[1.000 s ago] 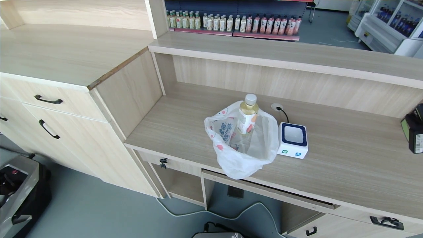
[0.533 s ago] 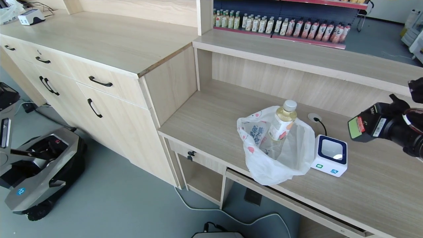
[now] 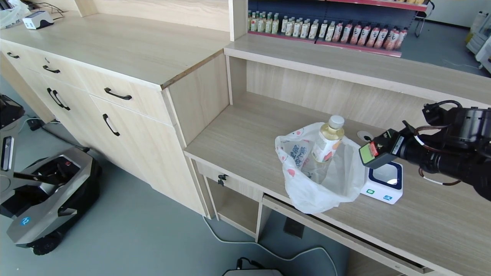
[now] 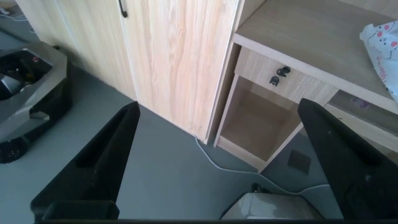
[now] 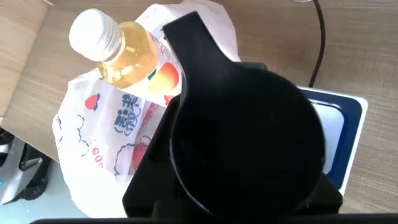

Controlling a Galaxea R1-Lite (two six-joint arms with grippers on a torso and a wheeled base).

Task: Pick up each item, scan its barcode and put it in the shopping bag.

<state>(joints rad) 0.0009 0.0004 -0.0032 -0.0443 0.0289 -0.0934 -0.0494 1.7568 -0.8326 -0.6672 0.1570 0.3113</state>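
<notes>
1. Hanging in the air at the end of the right arm, the dark package (image 3: 374,154) shows a green end face and a white barcode label on its side. It is above the barcode scanner (image 3: 378,193) and just beside the rim of the shopping bag (image 3: 307,188).
2. The right gripper (image 3: 389,147) is closed around this package. Its fingers are mostly hidden behind the package.
3. The scanner is a white and blue box on the wooden counter (image 3: 245,134), close against the side of the bag. A black cable (image 5: 318,37) runs from behind it.
4. The shopping bag is white plastic with red and blue print. It stands open at the front edge of the counter, and its bottom hangs a little over this edge.
5. Inside the bag a bottle (image 3: 326,143) with a pale yellow drink and a white cap stands slightly tilted.
6. The left gripper (image 4: 217,165) hangs high over the grey floor, in front of the open compartment under the counter. Its fingers (image 4: 93,168) are spread wide apart.
</notes>
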